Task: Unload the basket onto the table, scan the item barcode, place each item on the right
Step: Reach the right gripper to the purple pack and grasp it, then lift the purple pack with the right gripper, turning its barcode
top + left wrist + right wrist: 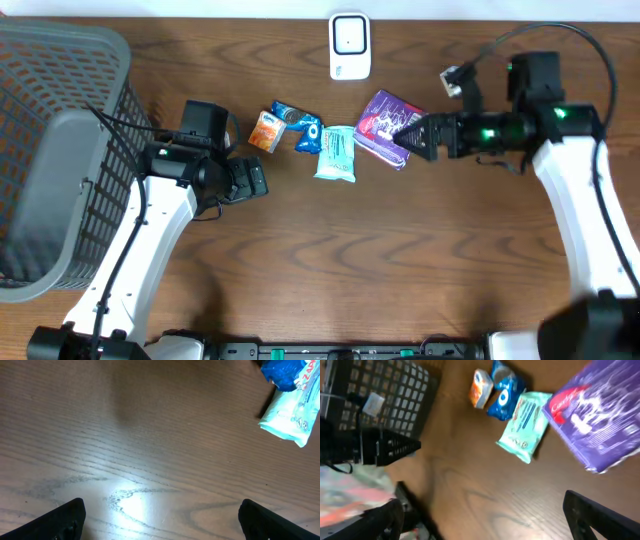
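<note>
Right gripper point(405, 138) slants down high above the table near glossy purple cardboard box point(383, 122), jaws wide, empty; left gripper point(263, 180) wide too; box print blurred.

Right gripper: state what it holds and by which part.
Nothing is held. The right gripper is open well above the purple packet, not closed on it.

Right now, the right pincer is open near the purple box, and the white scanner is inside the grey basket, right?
No. The white scanner is not inside the grey basket; it sits on the table, as the overhead view shows. The right pincer is open near the purple box.
</note>
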